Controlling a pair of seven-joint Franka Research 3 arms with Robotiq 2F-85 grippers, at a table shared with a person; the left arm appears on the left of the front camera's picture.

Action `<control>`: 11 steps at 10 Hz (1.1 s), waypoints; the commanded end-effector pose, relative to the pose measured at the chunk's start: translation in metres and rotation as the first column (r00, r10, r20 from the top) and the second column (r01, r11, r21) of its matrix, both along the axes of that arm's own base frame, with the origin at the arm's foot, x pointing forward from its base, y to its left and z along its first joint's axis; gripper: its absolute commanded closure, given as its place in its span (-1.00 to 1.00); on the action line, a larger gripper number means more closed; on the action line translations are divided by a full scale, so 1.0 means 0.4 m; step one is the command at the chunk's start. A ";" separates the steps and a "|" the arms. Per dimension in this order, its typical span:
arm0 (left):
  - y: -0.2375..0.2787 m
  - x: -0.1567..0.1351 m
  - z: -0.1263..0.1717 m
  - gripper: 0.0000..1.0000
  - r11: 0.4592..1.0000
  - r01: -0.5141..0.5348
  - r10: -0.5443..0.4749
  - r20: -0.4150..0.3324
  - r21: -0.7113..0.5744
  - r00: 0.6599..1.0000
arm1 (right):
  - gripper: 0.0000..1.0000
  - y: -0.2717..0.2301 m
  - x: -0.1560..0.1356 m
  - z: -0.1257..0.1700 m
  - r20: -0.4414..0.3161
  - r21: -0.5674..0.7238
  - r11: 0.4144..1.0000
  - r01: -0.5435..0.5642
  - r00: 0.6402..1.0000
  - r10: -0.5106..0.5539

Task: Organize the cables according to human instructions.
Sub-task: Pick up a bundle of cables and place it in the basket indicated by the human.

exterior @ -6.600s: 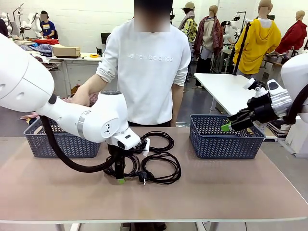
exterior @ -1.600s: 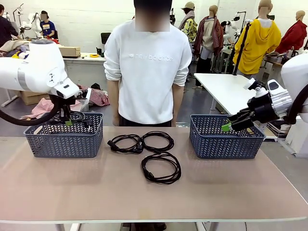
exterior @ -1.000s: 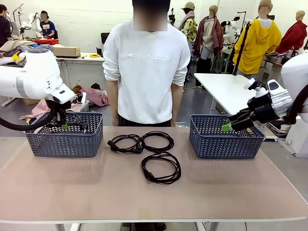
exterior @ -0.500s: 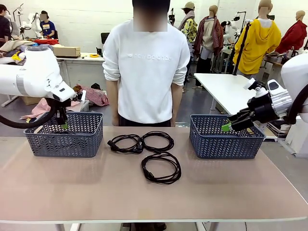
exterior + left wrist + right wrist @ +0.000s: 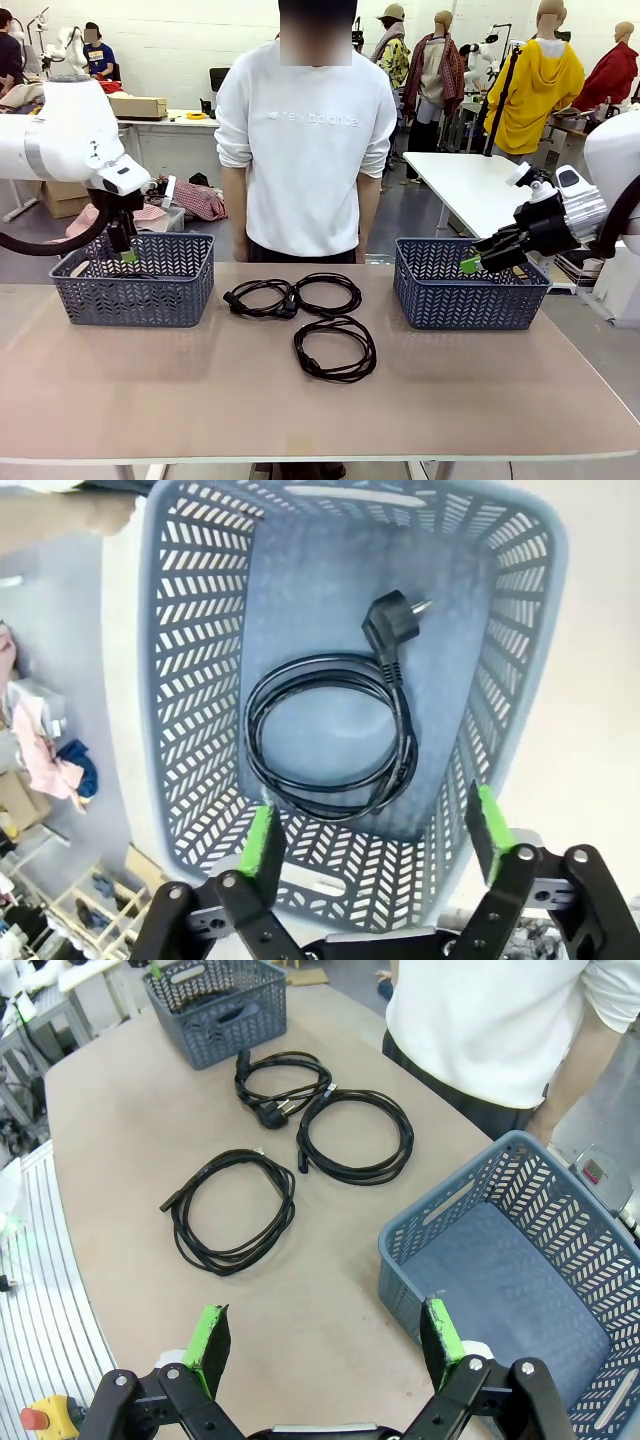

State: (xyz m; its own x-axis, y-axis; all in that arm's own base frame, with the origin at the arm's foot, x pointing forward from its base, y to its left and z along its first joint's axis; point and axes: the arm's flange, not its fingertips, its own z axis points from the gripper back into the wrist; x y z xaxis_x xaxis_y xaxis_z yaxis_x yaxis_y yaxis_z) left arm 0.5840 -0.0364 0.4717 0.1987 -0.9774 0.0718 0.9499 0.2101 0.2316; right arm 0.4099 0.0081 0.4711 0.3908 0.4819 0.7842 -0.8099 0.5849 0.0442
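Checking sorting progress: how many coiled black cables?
4. One cable in the left basket; on the table, two coils side by side, one coil nearer the robot. None seems hidden.

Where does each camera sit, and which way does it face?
Front: between the arms, facing across the table to the person; left gripper over left basket, right gripper by right basket.
Left wrist: looks down into left basket at one cable; own open fingers.
Right wrist: looks down on three cables and right basket; own open fingers.
Shared: front and right wrist show those three cables.
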 end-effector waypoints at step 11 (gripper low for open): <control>-0.072 -0.115 0.051 -1.00 0.991 -0.004 0.000 -0.031 -0.134 1.000 | -1.00 0.002 0.013 -0.002 0.032 0.020 1.000 -0.014 0.999 0.014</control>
State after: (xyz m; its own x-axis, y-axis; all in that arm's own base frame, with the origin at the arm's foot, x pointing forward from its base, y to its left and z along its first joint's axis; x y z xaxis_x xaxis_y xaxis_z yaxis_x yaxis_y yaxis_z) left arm 0.5649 -0.0602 0.4860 0.2057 -0.9684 0.1412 0.9562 0.2296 0.1816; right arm 0.4099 0.0081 0.4710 0.3909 0.4821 0.7841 -0.8099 0.5849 0.0442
